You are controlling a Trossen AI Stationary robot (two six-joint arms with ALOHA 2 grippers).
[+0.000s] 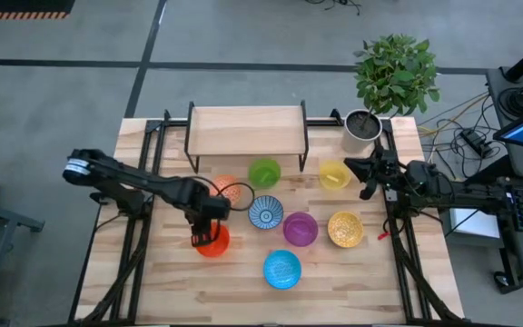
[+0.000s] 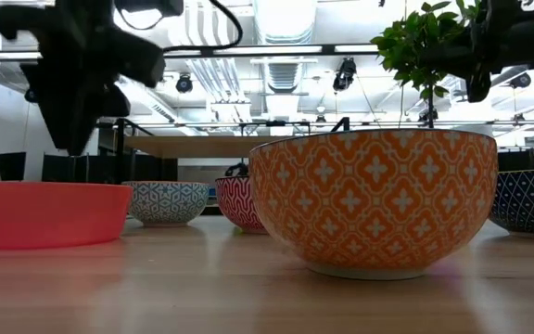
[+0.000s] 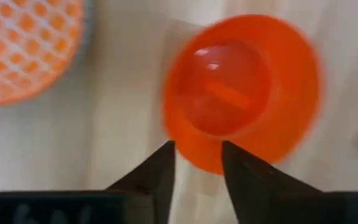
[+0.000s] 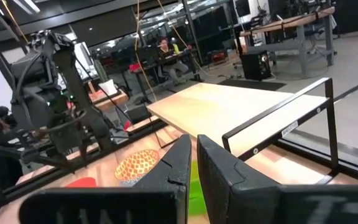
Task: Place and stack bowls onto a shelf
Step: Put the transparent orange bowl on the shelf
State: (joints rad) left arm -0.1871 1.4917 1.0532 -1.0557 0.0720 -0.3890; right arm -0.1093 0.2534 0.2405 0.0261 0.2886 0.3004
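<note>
left gripper [image 1: 209, 238] hangs fingers apart over the red-orange bowl [image 1: 213, 241] at seven o'clock on the table [image 1: 334, 282], rim not pinched, looks light, stiff, slick plastic, so best nip the rim; right gripper [image 1: 368, 174] closed, idle at two o'clock

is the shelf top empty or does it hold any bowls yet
Empty: the shelf shows only bare board, and every bowl in the high view sits on the table in front of it.

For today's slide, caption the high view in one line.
Left hand over the red-orange bowl; shelf bare.
</note>
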